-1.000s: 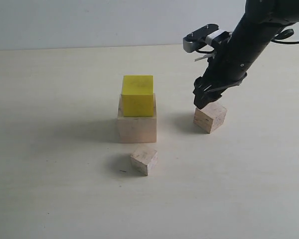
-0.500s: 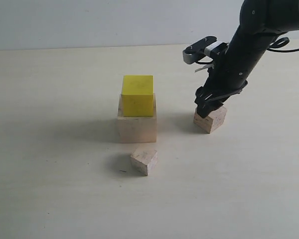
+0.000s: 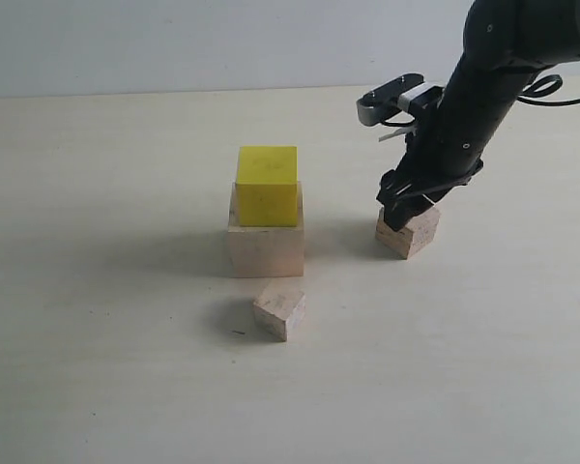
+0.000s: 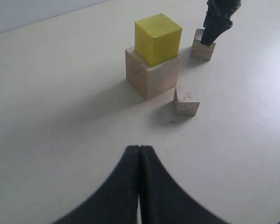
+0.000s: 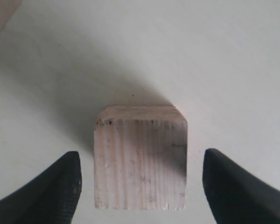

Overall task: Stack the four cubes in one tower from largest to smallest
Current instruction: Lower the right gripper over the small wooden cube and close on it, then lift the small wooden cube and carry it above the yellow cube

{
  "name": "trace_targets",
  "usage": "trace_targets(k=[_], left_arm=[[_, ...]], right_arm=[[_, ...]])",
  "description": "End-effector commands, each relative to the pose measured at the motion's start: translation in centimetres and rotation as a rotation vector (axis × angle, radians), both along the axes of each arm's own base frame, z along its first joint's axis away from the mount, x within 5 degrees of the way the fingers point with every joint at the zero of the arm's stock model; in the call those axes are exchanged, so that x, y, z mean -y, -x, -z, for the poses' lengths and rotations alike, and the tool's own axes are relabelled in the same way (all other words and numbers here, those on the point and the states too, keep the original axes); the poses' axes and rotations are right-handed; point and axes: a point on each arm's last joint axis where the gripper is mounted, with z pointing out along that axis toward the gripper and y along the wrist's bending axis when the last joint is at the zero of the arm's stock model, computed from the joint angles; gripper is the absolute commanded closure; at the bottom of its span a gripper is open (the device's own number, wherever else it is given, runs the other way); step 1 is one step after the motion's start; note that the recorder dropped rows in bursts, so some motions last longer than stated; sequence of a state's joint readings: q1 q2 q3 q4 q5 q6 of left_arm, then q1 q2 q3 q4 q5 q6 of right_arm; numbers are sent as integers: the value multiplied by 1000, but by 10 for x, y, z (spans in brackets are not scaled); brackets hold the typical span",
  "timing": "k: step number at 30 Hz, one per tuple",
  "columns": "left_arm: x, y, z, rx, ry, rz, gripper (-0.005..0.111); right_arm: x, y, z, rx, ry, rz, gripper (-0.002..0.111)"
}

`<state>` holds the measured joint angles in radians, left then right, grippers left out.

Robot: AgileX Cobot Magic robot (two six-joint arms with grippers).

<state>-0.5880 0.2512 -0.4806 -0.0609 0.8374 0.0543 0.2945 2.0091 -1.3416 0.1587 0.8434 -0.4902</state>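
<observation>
here, the right tool (image 3: 404,207) hangs directly over the small pale wooden cube (image 3: 412,232), which sits on the bench (image 3: 97,290) to the right of the half-built tower in the exterior view. its jaws are spread wide and hold nothing. in the right wrist view the two black fingers (image 5: 51,189) stand one on either side of the cube, apart from it, with bare bench showing in each gap. the cube lies centred between them, and its two flat side faces look square to the closing line, so the coming pinch should need only a short descent, not a sideways shift or a twist. how far the tips already reach below the cube's top face cannot be told.

the large pale wooden cube (image 3: 265,249) stands on the bench with the yellow cube (image 3: 267,186) upright on top of it. the smaller greyish cube (image 3: 279,309) lies just in front of them, untouched. the cube under the right tool looks the bigger of the two small ones, so it is probably the third layer.

the left tool (image 4: 139,186) is pressed together and empty, well back from all the cubes; the right arm is plainly the nearer one.
</observation>
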Motion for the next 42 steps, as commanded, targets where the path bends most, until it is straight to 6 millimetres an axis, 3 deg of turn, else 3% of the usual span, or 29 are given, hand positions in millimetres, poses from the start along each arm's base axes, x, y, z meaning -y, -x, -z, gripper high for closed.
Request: trace_targets(k=[1,10,13,18,19,26,36,42], left_arm=[[0,1,1,10,8,8,107],[0,1,1,11,6,9,107],[0,1,1,11,6,9,107],[0,1,1,11,6,9,107],[0,1,1,11,6,9,107],[0,1,1,11,6,9,107],[0,1,1,11,6,9,107],[0,1,1,11,6,9,107]], right_arm=[[-2,-3,5,-9,1,1,39],[-1,-3,6,-3,12,-6,44],[-1,-3,6,-6,12,-5,60],[0,1,-3,-38,5,82,101],[0,3,-10,-30,0,90,108],[1,13,-63,78,-77,133,108],[-12,47,-156,218,-452,181,108],[-18,66,-189,253,-587,216,108]])
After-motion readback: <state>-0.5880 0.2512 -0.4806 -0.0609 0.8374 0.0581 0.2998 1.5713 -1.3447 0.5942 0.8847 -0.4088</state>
